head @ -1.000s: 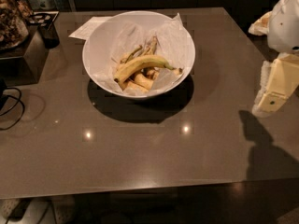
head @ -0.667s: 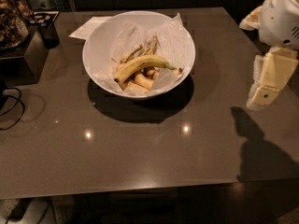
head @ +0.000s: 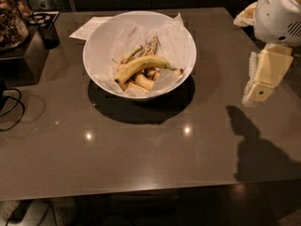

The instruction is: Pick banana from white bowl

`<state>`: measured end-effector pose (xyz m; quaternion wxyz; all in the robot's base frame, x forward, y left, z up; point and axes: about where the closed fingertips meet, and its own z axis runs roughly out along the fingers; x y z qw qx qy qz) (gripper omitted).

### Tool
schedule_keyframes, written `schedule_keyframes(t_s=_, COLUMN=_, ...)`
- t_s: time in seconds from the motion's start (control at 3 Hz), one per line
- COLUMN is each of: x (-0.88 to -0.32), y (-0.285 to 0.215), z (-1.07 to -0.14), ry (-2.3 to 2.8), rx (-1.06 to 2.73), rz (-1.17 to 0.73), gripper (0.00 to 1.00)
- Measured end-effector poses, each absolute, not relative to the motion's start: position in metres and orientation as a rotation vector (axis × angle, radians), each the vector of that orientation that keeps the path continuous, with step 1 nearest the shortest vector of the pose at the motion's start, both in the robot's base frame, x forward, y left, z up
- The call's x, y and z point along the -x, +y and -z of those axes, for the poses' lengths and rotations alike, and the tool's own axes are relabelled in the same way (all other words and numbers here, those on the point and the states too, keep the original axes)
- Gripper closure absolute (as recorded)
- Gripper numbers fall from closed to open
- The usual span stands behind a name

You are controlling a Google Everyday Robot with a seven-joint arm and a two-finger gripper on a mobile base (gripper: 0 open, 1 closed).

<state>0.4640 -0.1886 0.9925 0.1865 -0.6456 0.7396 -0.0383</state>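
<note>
The banana (head: 141, 66) is long, yellow and curved, and lies across the middle of the white bowl (head: 96, 55) on top of brown-spotted banana pieces and peels. The bowl is lined with crinkled white paper and stands at the back centre of the dark table (head: 141, 145). My gripper (head: 253, 94) hangs at the right side of the table, pointing down and left, well to the right of the bowl and apart from it. It holds nothing. Its shadow falls on the table below it.
A flat white paper sheet (head: 89, 28) lies behind the bowl at the left. A black cup (head: 49, 32) and a dark box (head: 23, 55) stand at the far left, with a black cable (head: 9, 108) in front. The light piece at the back right is part of my gripper.
My gripper and arm have moved a little to the left, closer to the bowl. The bowl and banana have not moved.
</note>
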Motion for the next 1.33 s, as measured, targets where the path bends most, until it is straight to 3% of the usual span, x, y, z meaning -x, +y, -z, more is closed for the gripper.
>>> schedule_keyframes(t_s=0.67, x=-0.521, y=-0.146, z=-0.993, ry=1.978, rx=1.962, rz=0.063, gripper=0.0)
schedule_keyframes(t_s=1.33, x=-0.532, y=-0.138, z=-0.995, ry=1.958, rx=1.929, rz=0.037, gripper=0.0)
